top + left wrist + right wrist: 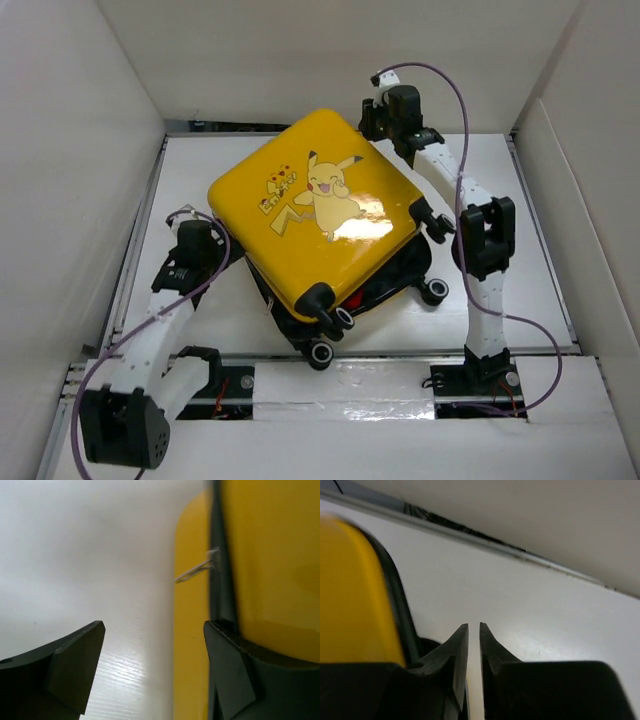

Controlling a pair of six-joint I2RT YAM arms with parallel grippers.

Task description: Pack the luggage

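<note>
Zipping shut looks like the step in hand. Left gripper (154,627) is spread wide and empty at the left side of the luggage (320,200), its right finger against the black zipper band (220,580), with the metal pull (197,570) just ahead. The luggage lies Pikachu-side up mid-table (520,260), skewed, lid ajar along the near edge with dark lining showing. Right gripper (474,627) sits at the far right corner, narrowed to a slit and holding nothing. To do it well: press the lid flush first, brace with the right, centre the pull between the left fingers before pinching, then drag along the band.
</note>
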